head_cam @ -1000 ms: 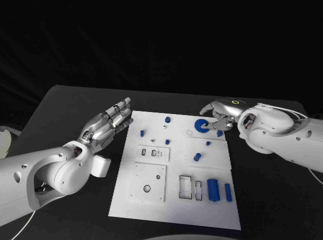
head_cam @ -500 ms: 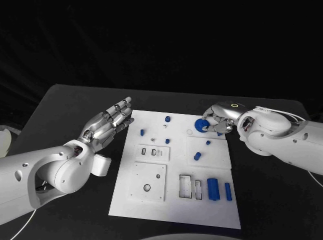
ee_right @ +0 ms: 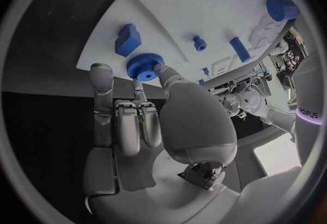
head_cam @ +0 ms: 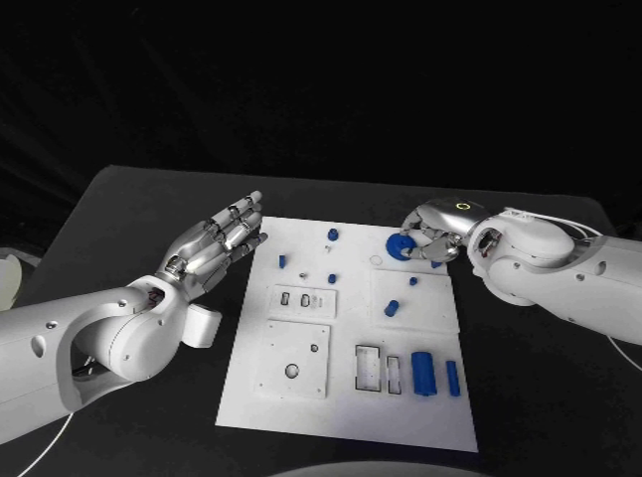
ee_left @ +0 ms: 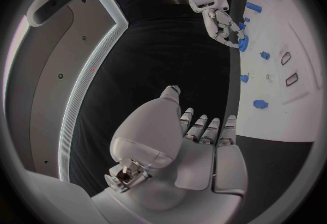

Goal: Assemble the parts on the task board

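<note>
The blue gear still lies flat on the far right part of the task board, pinched by the right hand. One second ago it lay flat on the board under the fingers; since then it has stayed in place, and the fingers have closed on it. This is judged as a grasp just completed, with the carry to its seat still to come. Which post is meant cannot be told.

The left hand has not moved: it is held palm inward beside the board's left edge, fingers spread, nothing in it.

The rest of the board is unchanged: a blue cylinder and a blue bar lie at the near right corner, and small blue pegs stand in the far half.

In the right wrist view the grip is seen closely: the gear, toothed at its rim, is touched by the thumb tip and a fingertip, with a blue block just beside it. From the head view this contact is partly hidden by the hand itself. In the left wrist view the empty left hand is seen flat and open, and the right hand with the gear is seen well apart across the board.
</note>
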Robot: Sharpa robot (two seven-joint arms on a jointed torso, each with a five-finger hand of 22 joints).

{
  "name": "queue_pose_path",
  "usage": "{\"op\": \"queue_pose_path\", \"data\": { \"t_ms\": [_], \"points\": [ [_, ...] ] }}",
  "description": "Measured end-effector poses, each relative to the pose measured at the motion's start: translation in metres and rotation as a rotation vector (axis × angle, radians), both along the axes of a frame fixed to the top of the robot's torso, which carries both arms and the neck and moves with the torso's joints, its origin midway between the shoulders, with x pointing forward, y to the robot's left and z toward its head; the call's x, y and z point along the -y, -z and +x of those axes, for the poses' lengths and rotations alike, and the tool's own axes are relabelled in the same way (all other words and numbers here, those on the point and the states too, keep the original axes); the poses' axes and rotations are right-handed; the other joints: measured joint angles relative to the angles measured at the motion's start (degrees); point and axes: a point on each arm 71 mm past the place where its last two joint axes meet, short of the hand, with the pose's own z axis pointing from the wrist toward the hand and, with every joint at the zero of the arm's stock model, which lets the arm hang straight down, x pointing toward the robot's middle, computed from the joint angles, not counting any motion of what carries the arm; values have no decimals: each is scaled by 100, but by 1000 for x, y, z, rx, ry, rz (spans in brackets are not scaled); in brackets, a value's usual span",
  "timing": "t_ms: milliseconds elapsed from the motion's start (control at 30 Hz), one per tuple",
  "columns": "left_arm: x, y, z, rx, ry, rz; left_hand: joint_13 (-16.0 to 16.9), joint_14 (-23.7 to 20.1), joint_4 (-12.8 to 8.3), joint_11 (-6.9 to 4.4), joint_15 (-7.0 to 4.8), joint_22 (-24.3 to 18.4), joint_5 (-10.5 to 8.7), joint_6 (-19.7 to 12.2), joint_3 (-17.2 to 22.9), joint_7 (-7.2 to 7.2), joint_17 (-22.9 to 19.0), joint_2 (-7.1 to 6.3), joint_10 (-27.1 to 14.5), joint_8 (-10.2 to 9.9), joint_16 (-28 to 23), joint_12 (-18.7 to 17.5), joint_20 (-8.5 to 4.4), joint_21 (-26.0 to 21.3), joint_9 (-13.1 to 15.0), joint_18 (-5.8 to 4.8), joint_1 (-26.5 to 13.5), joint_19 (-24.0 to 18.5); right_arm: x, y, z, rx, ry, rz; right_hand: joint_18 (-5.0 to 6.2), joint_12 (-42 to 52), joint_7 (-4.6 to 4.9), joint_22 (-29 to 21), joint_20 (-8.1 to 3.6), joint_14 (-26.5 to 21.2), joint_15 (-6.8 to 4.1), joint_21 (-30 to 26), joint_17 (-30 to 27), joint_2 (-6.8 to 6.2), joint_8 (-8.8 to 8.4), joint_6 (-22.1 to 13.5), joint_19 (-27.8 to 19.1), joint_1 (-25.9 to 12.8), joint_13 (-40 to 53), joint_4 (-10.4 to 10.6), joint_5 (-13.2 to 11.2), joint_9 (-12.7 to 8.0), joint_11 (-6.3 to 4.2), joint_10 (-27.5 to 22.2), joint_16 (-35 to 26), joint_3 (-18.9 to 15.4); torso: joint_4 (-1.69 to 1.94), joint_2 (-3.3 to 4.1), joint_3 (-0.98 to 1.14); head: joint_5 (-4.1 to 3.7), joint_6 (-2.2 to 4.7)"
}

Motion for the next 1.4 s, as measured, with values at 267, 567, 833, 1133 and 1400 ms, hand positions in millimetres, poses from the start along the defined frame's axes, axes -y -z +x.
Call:
{"op": "queue_pose_path", "data": {
  "t_ms": [267,567,833,1133,1400],
  "points": [
    [-1,0,0,-2,0,1,6,0,-15,21,0,0,0,0,15,0,6,0,22,0,0,0,0,0,0,0,0,0,-6,0,-1,32,-27,10,0,0,8,275,-53,-1,-42,206,0,-11,0,8,53,130,0,-150,924,-16,-28,-28,0,111,-6,-1,-3,19,12],
    [-2,0,0,-4,0,1,5,0,-15,21,0,4,0,0,15,0,6,0,21,0,23,0,0,0,0,0,0,0,-21,-12,-5,72,-75,40,-90,0,8,575,-72,-21,-62,468,-1,-146,1,7,218,-64,-1,-168,1480,-18,-50,-8,68,255,2,1,-7,8,22],
    [-2,1,0,-5,1,2,5,0,-15,20,0,3,0,0,15,0,6,0,20,0,23,0,0,0,0,0,0,0,-47,-33,-5,83,-120,110,-90,0,7,741,-62,-21,-62,605,-1,-143,2,7,311,-243,-1,-146,1628,-17,-50,-8,68,278,10,1,-10,-4,-5],
    [-1,2,2,-5,2,3,12,0,-15,50,0,3,0,0,15,0,5,0,51,0,23,0,0,0,0,0,0,0,-80,-34,-5,36,-166,151,-90,0,-2,769,-61,-21,-62,604,-2,-166,3,-2,311,-369,-2,-41,1636,-17,-49,-8,67,381,15,-1,-14,-27,-36],
    [1,2,2,-6,6,2,11,20,-15,50,20,2,0,0,15,0,5,0,51,0,23,0,0,0,0,0,0,0,-100,-29,1,-4,-183,143,-90,0,-4,741,-61,-21,-61,567,-2,-197,3,-4,311,-401,-2,53,1660,-17,-12,-15,67,491,19,-2,-10,-40,-40]
  ]
}}
